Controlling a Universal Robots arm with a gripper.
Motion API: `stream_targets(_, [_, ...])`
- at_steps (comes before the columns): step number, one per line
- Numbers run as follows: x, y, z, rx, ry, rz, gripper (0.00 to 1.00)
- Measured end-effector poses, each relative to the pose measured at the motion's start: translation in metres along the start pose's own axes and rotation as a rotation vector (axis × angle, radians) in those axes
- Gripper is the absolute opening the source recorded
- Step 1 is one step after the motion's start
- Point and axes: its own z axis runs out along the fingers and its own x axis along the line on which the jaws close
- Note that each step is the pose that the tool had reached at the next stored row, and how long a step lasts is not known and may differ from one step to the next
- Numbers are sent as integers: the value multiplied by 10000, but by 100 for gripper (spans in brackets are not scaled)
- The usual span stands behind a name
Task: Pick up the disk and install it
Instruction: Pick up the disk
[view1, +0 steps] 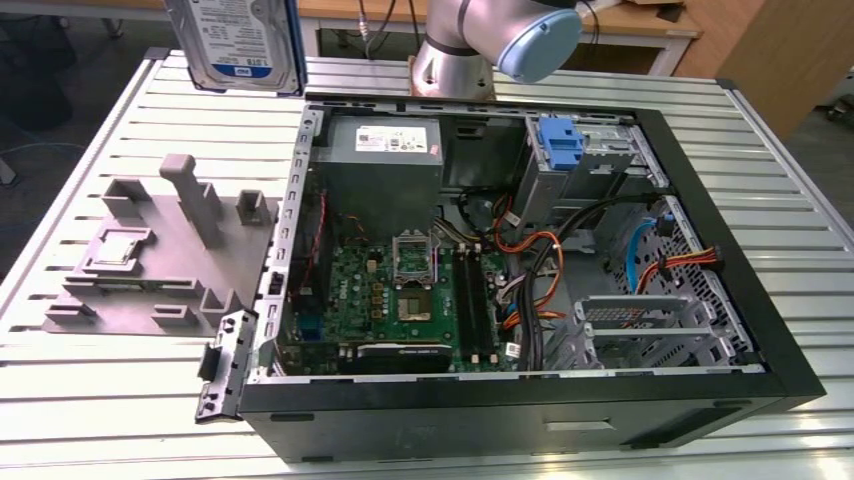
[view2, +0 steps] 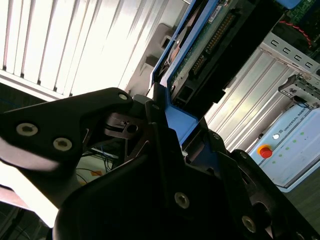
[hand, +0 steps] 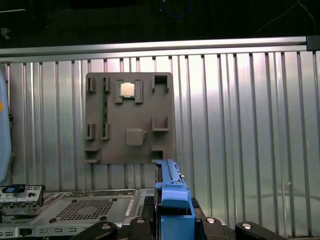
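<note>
Disk (view1: 238, 40), framed by its blue bracket (view2: 185, 120), is held up in the air, clamped in the gripper (view2: 165, 112), whose jaws are drawn in narrow on the bracket's end. In the second wrist view its circuit-board side (view2: 200, 47) stretches away from the gripper, touching nothing else. Down below the gripper, on the slatted table (hand: 240, 125), lies a grey holder plate (hand: 129, 117) with a small chip (hand: 127, 89) seated in one pocket. The open computer case (view1: 747, 330) lies lower than the gripper and off to one side, with a blue clip (view1: 563, 145) in its drive bay.
</note>
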Motion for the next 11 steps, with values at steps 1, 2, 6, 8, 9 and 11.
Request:
stream_targets(1, [0, -2, 0, 1, -1, 0, 36])
stream_targets(2, [0, -4, 0, 0, 0, 0, 36])
stream_targets(6, [-2, -27, 0, 0, -1, 0, 36])
stream_targets(8, [-2, -31, -1, 0, 0, 0, 36])
stream_targets(9, [-2, -33, -1, 0, 0, 0, 36])
stream_targets(11, [-2, -39, 0, 0, 0, 0, 36])
